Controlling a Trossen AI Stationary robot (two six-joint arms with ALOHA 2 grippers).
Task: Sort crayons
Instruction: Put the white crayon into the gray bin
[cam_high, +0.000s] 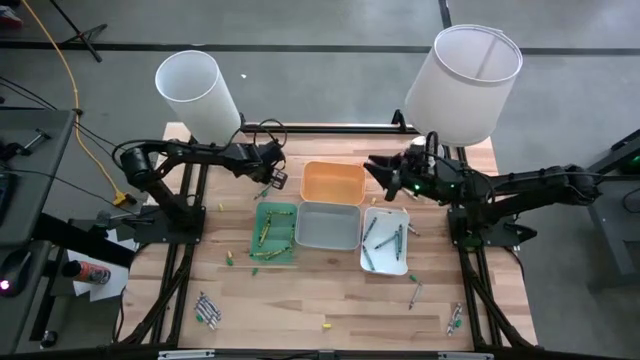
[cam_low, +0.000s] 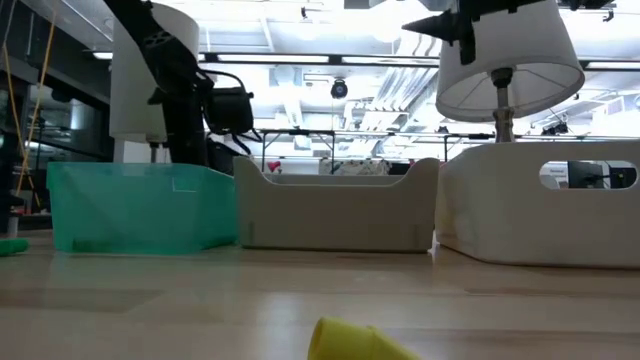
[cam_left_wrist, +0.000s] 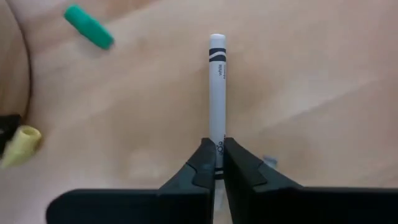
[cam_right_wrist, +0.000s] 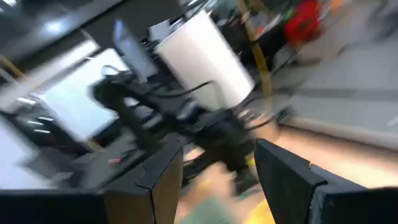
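White crayon, black-banded, seemingly pinched by left gripper

The yellow crayon is cut off by the low view's bottom edge; the right wrist view is smeared.

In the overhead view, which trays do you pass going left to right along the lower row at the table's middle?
green tray holding crayons → grey tray → white tray holding dark crayons. The orange tray sits behind the grey one, so it is left out of the order.
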